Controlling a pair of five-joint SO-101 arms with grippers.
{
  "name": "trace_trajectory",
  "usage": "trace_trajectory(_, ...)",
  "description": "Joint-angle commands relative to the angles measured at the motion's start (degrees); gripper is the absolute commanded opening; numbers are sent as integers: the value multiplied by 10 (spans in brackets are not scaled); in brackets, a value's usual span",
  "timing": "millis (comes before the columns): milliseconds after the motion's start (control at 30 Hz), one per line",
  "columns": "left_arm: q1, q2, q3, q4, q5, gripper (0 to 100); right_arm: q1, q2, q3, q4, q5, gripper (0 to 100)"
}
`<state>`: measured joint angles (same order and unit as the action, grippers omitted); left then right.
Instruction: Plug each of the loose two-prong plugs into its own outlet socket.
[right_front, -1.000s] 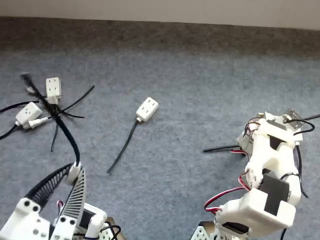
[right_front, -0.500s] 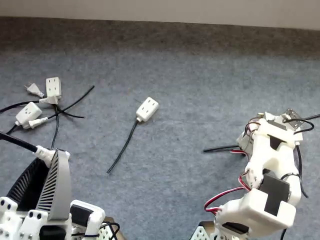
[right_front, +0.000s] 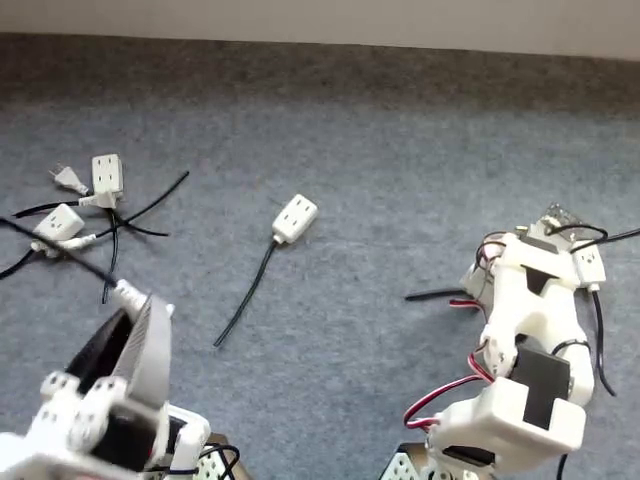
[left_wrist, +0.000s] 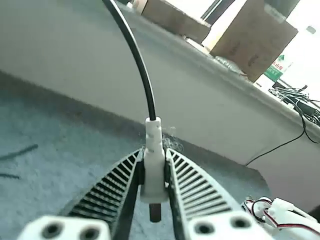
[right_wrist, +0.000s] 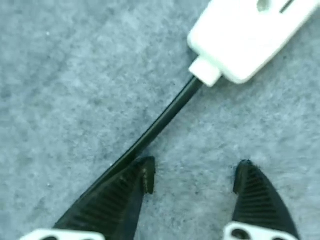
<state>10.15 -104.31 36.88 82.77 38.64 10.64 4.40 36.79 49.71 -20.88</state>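
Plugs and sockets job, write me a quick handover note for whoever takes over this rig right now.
Left end effector: shut on a white plug, held up off the carpet.
Right end effector: open, low over the carpet beside the cord of a socket.
Centre socket is vacant; at the left lie a rear socket, a nearer socket and a loose plug.
Done: no plug clearly seated. Left: seat the held plug, then the loose one.
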Motion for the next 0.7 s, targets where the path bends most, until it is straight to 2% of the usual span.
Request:
trace_trajectory(0,-10,-2,122,-98,141,7,-59,-2,-1,0,27,166)
trace_trajectory(100,-62,-2,249,-246,218,7,-70,-2,-1,0,62,159)
trace_trajectory(200,-102,-2,397,-446,297,7,-96,-3,-1,0,84,156)
trace_trajectory(333,-95,-2,571,-721,400,7,-152,-24,2,0,120,156)
trace_trajectory(400,-73,0,606,-818,434,8,-172,-58,3,0,140,156)
trace_trajectory(667,24,4,603,-776,444,8,-256,-250,78,17,170,156)
